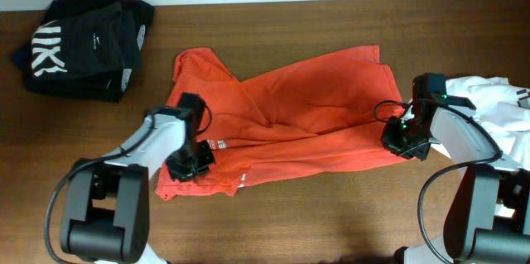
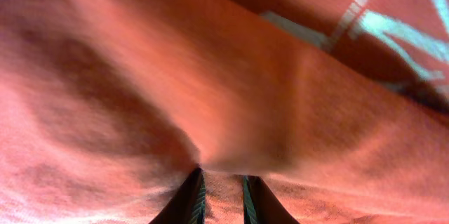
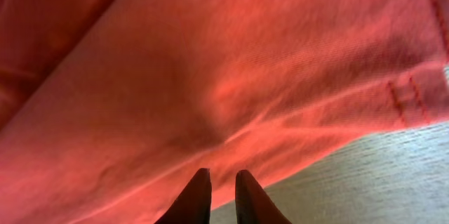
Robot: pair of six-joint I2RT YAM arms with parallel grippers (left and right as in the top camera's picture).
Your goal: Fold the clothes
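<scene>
On my brown wooden tabletop (image 1: 331,214) the orange shirt (image 1: 298,107) lies rumpled at the middle, my left pincer (image 1: 189,165) clamped on its near-left hem, my right pincer (image 1: 403,141) clamped on its right edge, a black garment (image 1: 83,36) far-left, a white garment (image 1: 497,103) at right.

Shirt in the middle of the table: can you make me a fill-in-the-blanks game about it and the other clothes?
The shirt spread across the table is ____. The folded pile at the far left corner is ____. The cloth beside the right pincer is ____.
Missing words: orange; black; white.
</scene>
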